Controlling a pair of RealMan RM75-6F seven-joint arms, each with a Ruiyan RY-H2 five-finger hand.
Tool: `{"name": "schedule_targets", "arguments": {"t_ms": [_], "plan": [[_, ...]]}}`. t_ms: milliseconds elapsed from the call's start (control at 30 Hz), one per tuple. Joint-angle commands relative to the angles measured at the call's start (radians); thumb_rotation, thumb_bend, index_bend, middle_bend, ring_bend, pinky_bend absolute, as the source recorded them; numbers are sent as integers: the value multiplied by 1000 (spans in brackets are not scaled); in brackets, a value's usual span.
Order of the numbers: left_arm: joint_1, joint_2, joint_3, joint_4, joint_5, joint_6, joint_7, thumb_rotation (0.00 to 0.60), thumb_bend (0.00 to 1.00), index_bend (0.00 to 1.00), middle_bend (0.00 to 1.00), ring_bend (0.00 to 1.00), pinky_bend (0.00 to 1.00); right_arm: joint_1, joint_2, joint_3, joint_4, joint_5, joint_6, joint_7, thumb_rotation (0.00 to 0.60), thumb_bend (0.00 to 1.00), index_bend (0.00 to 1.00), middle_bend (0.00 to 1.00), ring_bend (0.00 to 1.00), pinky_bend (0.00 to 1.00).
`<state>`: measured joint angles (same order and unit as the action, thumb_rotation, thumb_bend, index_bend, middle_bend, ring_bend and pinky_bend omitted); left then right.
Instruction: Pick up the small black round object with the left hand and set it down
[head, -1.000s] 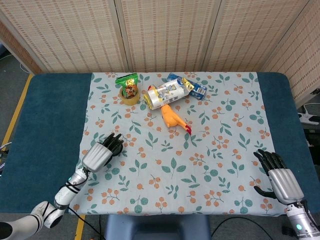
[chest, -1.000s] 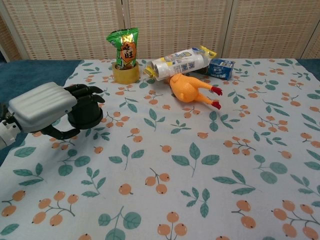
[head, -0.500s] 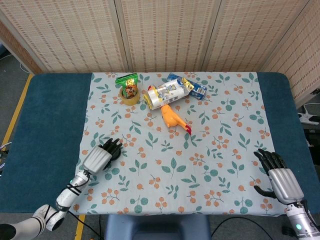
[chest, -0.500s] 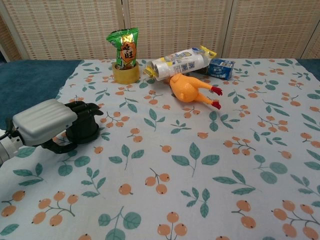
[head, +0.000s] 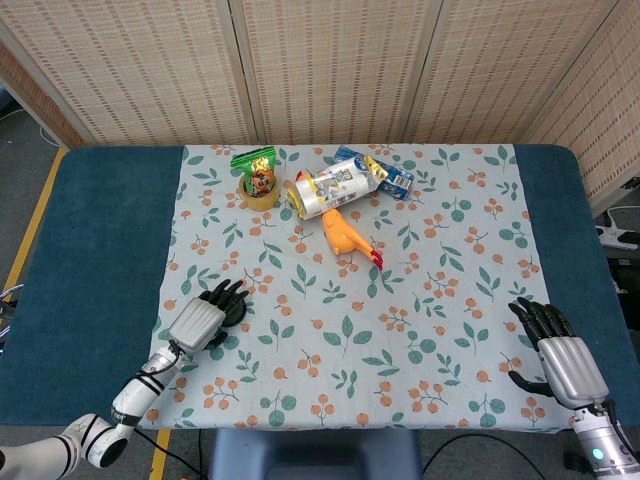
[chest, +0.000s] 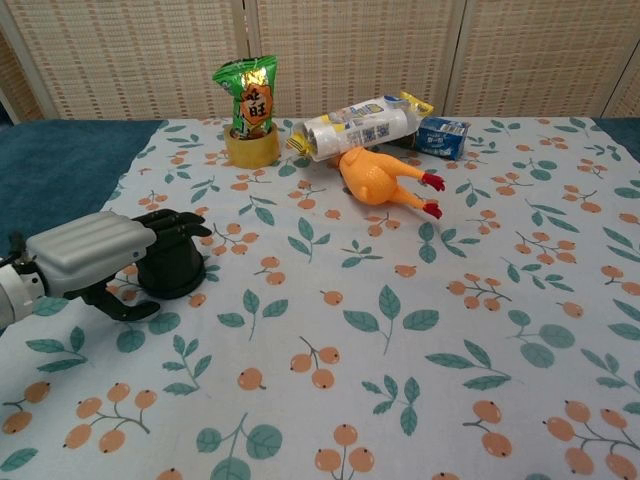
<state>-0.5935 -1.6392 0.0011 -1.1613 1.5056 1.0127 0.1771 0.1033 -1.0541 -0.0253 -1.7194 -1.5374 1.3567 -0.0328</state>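
The small black round object (chest: 178, 272) stands on the flowered cloth at the front left; the head view shows the object (head: 238, 310) just past my left hand's fingertips. My left hand (chest: 92, 256) reaches over it from the left, fingers lying across its top and thumb low by its base, now letting go of it. In the head view the left hand (head: 204, 317) sits near the cloth's left edge. My right hand (head: 560, 358) hovers at the front right with fingers apart, holding nothing; the chest view does not show it.
At the back of the cloth (head: 400, 330) stand a green snack bag on a yellow tape roll (chest: 250, 140), a silver packet (chest: 358, 127), a blue carton (chest: 441, 137) and a rubber chicken (chest: 378, 182). Blue table (head: 100, 250) borders the cloth.
My left hand has come down and toward the front with the black object, which was lifted one second ago and now stands on the cloth. The right hand has not moved.
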Motion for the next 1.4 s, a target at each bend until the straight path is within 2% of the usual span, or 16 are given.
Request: {"name": "schedule_targets", "arguments": {"t_ms": [33,133,333,433,733,767,867,933,1233,1400], "plan": [[2,28,-15,-47,-8,20,-12,600,343,0,0,0,271,0,0,0,0,0,-1,0,600,86,0,0,0,0],[4,21,-36,-35,2,67,-30,600,339,0,0,0,276,1,0,-2,-2,1,-5,-3,600,86,0,0,0,0],[-21,33,-75,-30,-35,36,-69,600,338,0,0,0,277,2,2,-1,-6,7,-9,-5,600,86,0,0,0,0],[-28,45,-76,-35,-50,12,-63,600,337,0,13,10,259,1,2,1,-6,9,-6,-5,600,86,0,0,0,0],[-31,59,-66,-57,-54,-1,-53,600,342,18,160,196,246,4,0,0,-6,11,-14,-10,600,86,0,0,0,0],[-31,59,-66,-57,-54,0,-55,600,342,30,177,210,247,4,0,0,-6,11,-14,-10,600,86,0,0,0,0],[-30,60,-66,-58,-45,13,-66,600,343,195,325,316,286,4,0,1,-6,11,-14,-11,600,86,0,0,0,0],[-31,60,-61,-52,-40,13,-73,600,347,267,378,352,318,3,1,0,-8,11,-12,-10,600,86,0,0,0,0],[-36,53,-54,-38,-47,-1,-66,600,378,387,501,447,462,3,1,1,-8,11,-12,-11,600,86,0,0,0,0],[-32,38,-50,-13,-38,17,-60,600,410,471,588,533,555,4,1,1,-8,14,-15,-11,600,86,0,0,0,0]]}}
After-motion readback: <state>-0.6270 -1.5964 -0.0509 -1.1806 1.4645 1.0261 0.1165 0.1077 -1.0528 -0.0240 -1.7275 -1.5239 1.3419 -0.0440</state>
